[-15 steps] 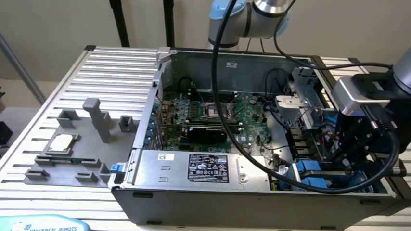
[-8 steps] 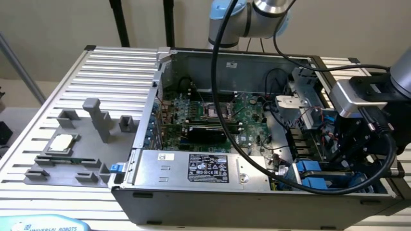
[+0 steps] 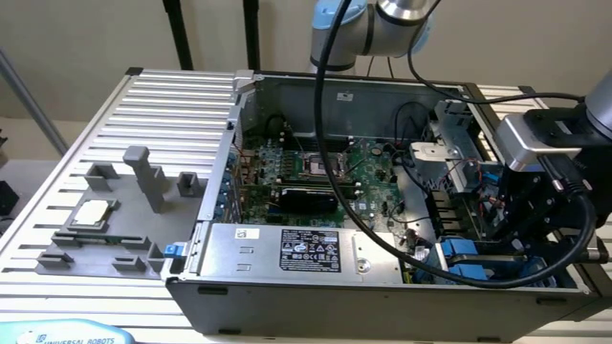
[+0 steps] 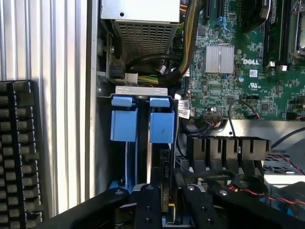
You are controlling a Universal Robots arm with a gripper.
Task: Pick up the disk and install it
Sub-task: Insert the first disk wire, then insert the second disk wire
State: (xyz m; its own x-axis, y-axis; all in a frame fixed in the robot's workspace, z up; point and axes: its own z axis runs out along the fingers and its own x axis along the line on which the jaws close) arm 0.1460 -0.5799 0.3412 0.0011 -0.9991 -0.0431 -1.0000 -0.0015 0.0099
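The black pincer hangs low over the drive bay of the open grey computer case, just above the blue plastic carrier rails of the disk seated edge-on there. Whether it grips, I cannot tell. I'd judge the disk rigid, weighty and shock-sensitive, best held across its flat sides.

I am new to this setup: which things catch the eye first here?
The open computer case with its green motherboard dominates the middle of the exterior view. At that view's right, the black gripper hangs over the blue drive carriers in the case's corner. A grey fixture lies on the slatted table.
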